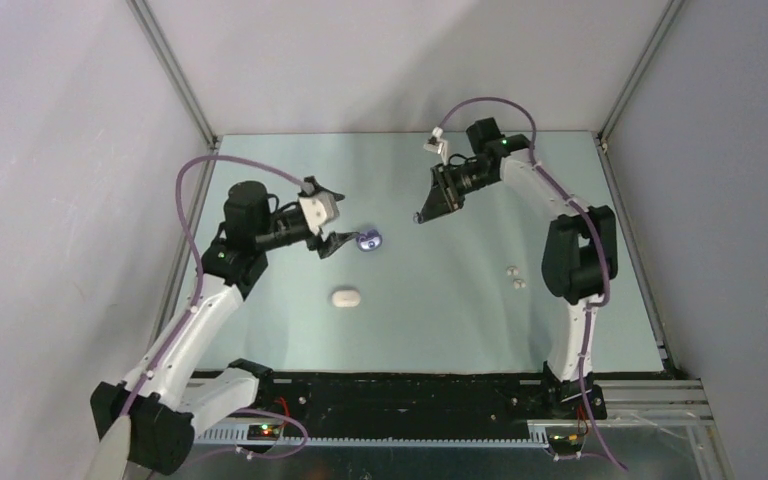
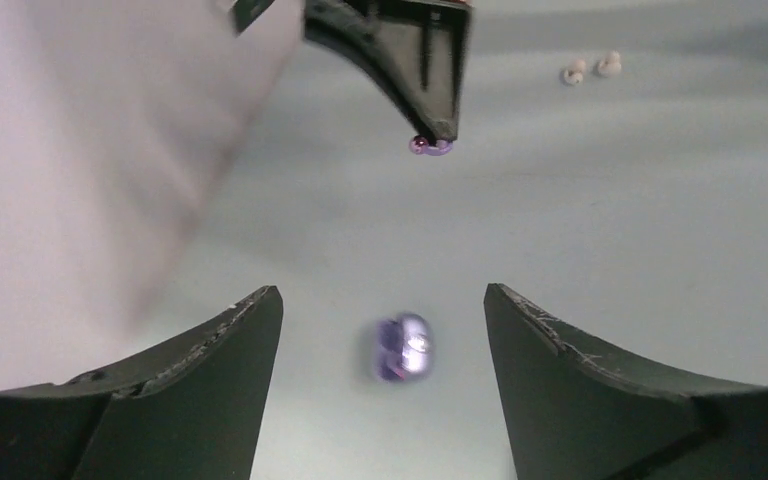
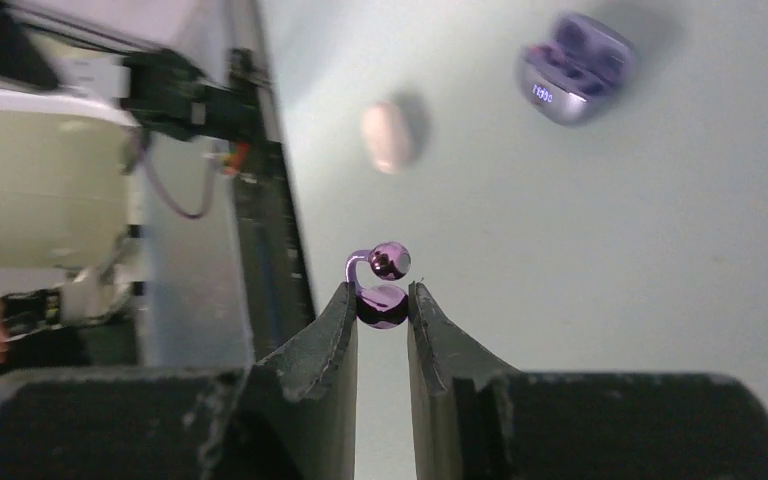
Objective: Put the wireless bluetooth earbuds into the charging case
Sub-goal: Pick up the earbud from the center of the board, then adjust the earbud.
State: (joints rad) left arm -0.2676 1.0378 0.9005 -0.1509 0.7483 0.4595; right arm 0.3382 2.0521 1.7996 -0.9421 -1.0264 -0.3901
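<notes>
— The right pincer (image 3: 382, 300): what does it hold?
— A purple earbud (image 3: 384, 290), pinched at its lower bulb between the two narrowly set fingertips. The upper bulb and its curved bridge stand out beyond the tips. The pincer is raised above the table (image 1: 440, 310), clear of everything lying on it.
— And the left pincer (image 2: 382, 295)?
— Spread wide, holding nothing. In the left wrist view its two fingers frame the purple case (image 2: 403, 347), which lies on the table beyond them, touched by neither.
— State of the purple case?
— Lid up, hollows facing upward, a small lit display on its front edge (right wrist view). Whether a second purple bud sits inside cannot be told, as the hollows are blurred.
— How do the two pincers stand relative to each other?
— They face each other across the far half of the table. The purple case lies between them, nearer the left one. The held earbud hangs above the table, apart from the case.
— The remaining items?
— A white case (image 1: 345, 298), closed, lies on the table nearer the arm bases than the purple case. Two white earbuds (image 1: 512, 270) lie just beside each other on the right half of the table. They are near the right arm's upright link and well apart from both cases.
</notes>
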